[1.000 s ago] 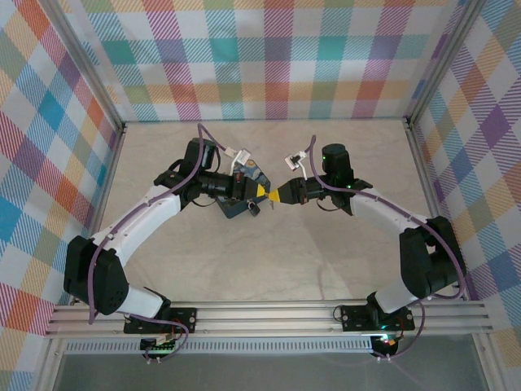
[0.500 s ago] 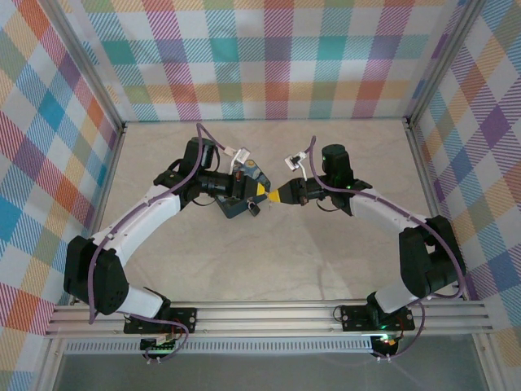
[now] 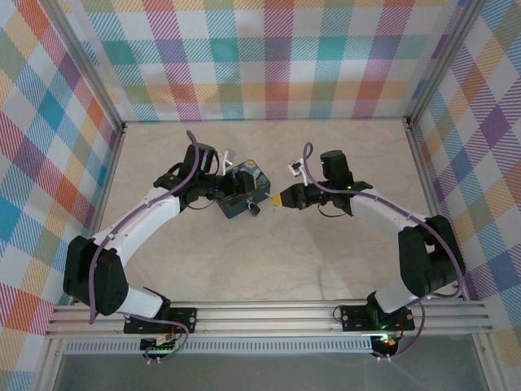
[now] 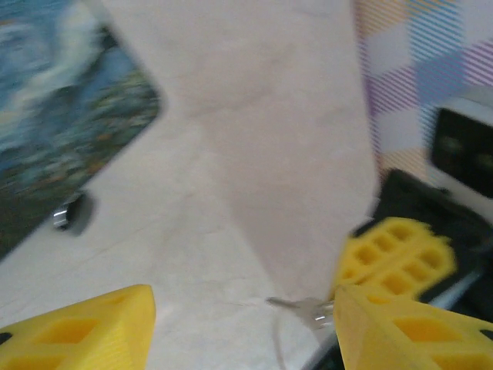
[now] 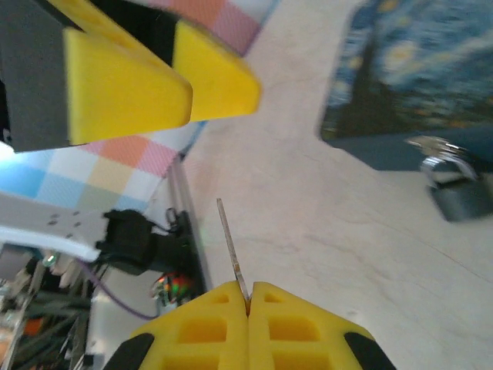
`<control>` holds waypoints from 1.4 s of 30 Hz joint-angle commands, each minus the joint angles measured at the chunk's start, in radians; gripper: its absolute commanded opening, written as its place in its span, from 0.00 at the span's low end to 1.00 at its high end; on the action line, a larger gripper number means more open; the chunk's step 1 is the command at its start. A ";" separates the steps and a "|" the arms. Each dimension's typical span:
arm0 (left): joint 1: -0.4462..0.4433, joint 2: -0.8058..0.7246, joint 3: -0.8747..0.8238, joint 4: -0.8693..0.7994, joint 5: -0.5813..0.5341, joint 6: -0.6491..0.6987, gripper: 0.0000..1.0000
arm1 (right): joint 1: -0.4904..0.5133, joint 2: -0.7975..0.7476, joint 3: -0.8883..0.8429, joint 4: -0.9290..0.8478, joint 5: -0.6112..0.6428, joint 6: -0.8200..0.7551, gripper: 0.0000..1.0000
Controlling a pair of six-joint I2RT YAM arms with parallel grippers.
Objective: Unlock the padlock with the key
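Note:
My right gripper (image 5: 248, 308) is shut on the key (image 5: 231, 243), a thin silvery blade sticking out from between its yellow fingertips. In the top view the right gripper (image 3: 278, 198) points left at the painted box. The small dark padlock (image 5: 456, 194) with its silvery shackle rests against the near side of that box, and the top view has the padlock (image 3: 254, 209) just left of the key. My left gripper (image 4: 245, 302) is open with nothing between its fingers. The key (image 4: 302, 308) lies close to its right finger, held by the right gripper's fingers (image 4: 397, 254).
A blue-and-yellow swirl-painted box (image 3: 242, 197) lies mid-table under the left wrist. The table (image 3: 269, 261) is pale marble-patterned. Plaid walls (image 3: 277, 57) close in the back and both sides. A metal rail (image 3: 269, 318) runs along the near edge.
The two yellow tips met a second ago. My left gripper has since opened and drawn back left over the box, while the right gripper has shut on the key.

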 commanded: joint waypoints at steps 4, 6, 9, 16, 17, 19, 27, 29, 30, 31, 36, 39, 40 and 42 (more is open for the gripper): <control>-0.163 0.025 -0.115 0.026 -0.514 -0.275 0.66 | -0.048 0.003 -0.011 -0.171 0.282 -0.021 0.00; -0.227 0.069 -0.103 0.013 -0.629 -0.343 0.68 | -0.053 -0.003 -0.011 -0.192 0.330 -0.014 0.00; -0.294 0.160 -0.052 -0.014 -0.750 -0.418 0.69 | -0.058 -0.018 -0.005 -0.222 0.385 -0.011 0.00; -0.339 0.337 0.063 -0.039 -0.882 -0.543 0.70 | -0.073 -0.068 -0.032 -0.221 0.426 0.004 0.00; -0.341 0.358 0.076 -0.034 -0.892 -0.553 0.70 | -0.076 -0.073 -0.036 -0.221 0.423 0.005 0.00; -0.350 0.399 0.101 -0.059 -0.940 -0.593 0.70 | -0.083 -0.082 -0.045 -0.218 0.414 0.004 0.00; -0.350 0.549 0.188 -0.034 -0.986 -0.636 0.62 | -0.099 -0.124 -0.082 -0.204 0.383 -0.003 0.00; -0.350 0.585 0.226 -0.047 -0.993 -0.639 0.60 | -0.102 -0.115 -0.077 -0.207 0.377 -0.003 0.00; -0.350 0.596 0.237 -0.058 -0.999 -0.643 0.59 | -0.103 -0.112 -0.075 -0.210 0.371 -0.004 0.00; -0.350 0.607 0.249 -0.068 -1.007 -0.645 0.58 | -0.104 -0.109 -0.073 -0.211 0.365 -0.005 0.00; -0.350 0.639 0.265 -0.095 -1.001 -0.666 0.49 | -0.105 -0.105 -0.078 -0.212 0.352 -0.011 0.00; -0.349 0.638 0.260 -0.106 -0.990 -0.678 0.42 | -0.106 -0.102 -0.083 -0.214 0.348 -0.011 0.00; -0.349 0.636 0.259 -0.109 -0.985 -0.675 0.40 | -0.105 -0.102 -0.085 -0.214 0.348 -0.011 0.01; -0.347 0.628 0.262 -0.117 -0.973 -0.669 0.37 | -0.105 -0.100 -0.088 -0.218 0.343 -0.013 0.01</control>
